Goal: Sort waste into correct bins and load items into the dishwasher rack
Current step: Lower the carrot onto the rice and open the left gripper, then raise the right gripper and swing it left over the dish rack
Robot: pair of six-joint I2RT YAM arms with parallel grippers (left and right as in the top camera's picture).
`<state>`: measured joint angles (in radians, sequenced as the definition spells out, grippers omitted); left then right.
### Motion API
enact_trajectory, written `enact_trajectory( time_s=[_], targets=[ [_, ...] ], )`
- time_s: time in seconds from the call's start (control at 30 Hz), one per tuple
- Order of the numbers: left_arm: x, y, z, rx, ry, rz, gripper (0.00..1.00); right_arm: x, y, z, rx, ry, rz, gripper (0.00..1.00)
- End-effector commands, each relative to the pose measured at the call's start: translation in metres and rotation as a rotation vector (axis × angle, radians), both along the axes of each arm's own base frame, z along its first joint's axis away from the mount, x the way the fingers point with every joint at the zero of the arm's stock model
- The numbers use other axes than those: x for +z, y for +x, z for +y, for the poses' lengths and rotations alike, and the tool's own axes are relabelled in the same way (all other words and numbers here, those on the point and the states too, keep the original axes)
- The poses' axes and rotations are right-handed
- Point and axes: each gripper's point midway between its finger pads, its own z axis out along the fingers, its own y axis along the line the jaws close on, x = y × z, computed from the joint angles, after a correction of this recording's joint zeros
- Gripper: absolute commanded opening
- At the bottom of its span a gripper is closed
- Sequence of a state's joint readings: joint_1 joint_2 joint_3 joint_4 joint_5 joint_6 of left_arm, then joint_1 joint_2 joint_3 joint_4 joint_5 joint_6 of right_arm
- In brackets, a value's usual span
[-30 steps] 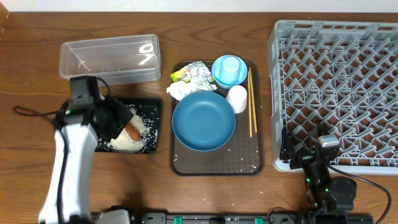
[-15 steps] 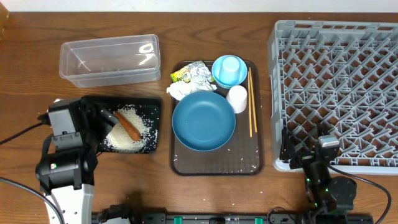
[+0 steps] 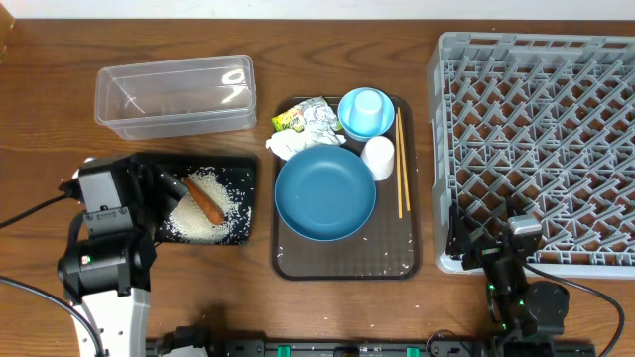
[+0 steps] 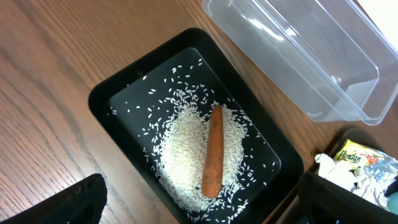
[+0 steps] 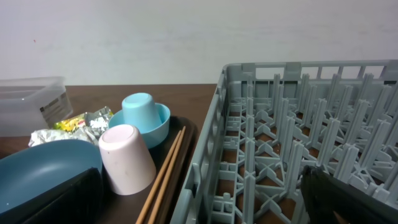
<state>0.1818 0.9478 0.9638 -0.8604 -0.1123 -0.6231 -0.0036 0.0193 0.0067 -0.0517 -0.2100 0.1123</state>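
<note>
Left gripper (image 4: 200,210) and right gripper (image 5: 200,205) apparently gape wide.

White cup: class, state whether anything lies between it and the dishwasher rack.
Yes: the chopsticks lie on the brown tray directly between the white cup and the dishwasher rack, whose near wall also stands on that side. The cup would likely need lifting over both.

The crumpled green-yellow wrapper (image 4: 356,159) carries a dark word on its yellow panel, seen from the left wrist; it looks like "Pandan", but the letters are blurred. Whether the white on the clear tub (image 5: 25,99) is a sticker or glare, and whether it bears any print, can't be made out.
</note>
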Motion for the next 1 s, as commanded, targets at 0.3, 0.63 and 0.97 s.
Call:
enact_trajectory(
  time_s=[0.3, 0.63, 0.97],
  targets=[
    [-0.006, 0.0, 0.004, 0.004, 0.018, 0.034, 1.0, 0.004, -0.053, 0.092, 0.533, 0.858, 0.471, 0.99],
    [-0.006, 0.0, 0.004, 0.004, 0.018, 0.034, 1.0, 0.021, -0.051, 0.09, 0.51, 1.116, 0.548, 0.99],
    [-0.006, 0.0, 0.004, 0.004, 0.018, 0.034, 0.99, 0.137, -0.062, 0.075, 0.506, 0.962, 0.243, 0.99]
  ],
)
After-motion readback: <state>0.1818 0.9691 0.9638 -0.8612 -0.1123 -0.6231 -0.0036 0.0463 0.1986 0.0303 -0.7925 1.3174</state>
